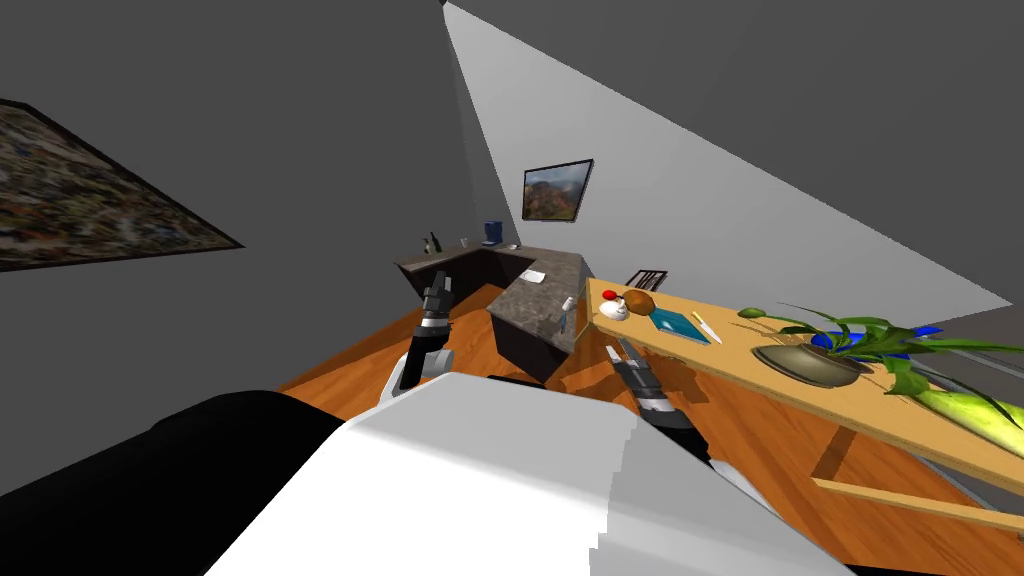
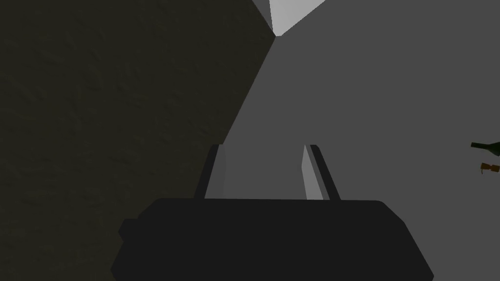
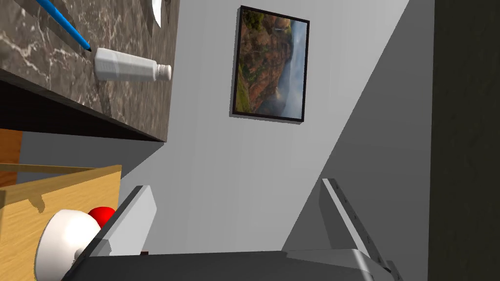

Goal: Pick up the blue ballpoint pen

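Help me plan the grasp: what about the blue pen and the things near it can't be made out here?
- Blue pen, right wrist view: cut off by the picture's edge; its tip end lies on the dark counter.
- White bottle beside it: touching or apart, cannot tell.
- White bowl, same view: partly hidden behind the right gripper.

The left gripper (image 2: 263,146) and right gripper (image 3: 234,184) carry light grey blades on dark boxes

Left claw (image 2: 263,149) holds fingers spread apart; dark green bottle (image 2: 487,146) lies well aside.
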